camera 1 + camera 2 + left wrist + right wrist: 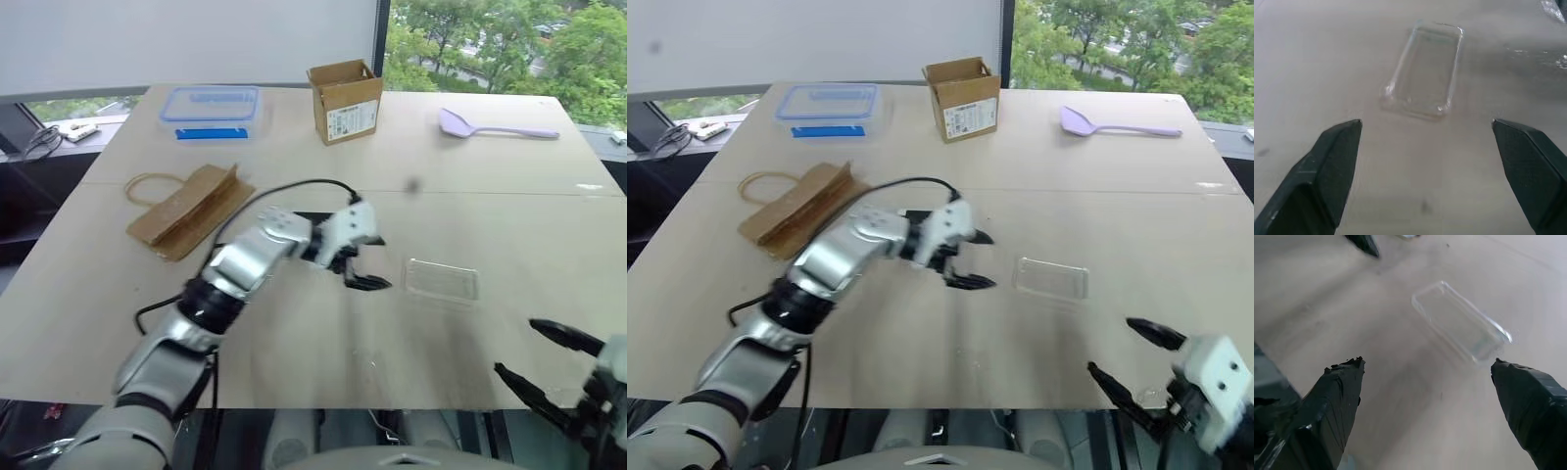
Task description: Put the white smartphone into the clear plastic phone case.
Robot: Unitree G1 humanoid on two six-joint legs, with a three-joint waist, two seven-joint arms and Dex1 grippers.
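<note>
The clear plastic phone case lies empty and flat on the bench, right of the frame's centre, with the left gripper just to its left at mid-frame, fingers spread wide and holding nothing. The right gripper sits at the lower right corner, its fingers spread too and empty. Across the upper part of the frame stand a clear box with a blue lid, a small cardboard box, a lilac spatula and, further left, a folded brown paper bag.
</note>
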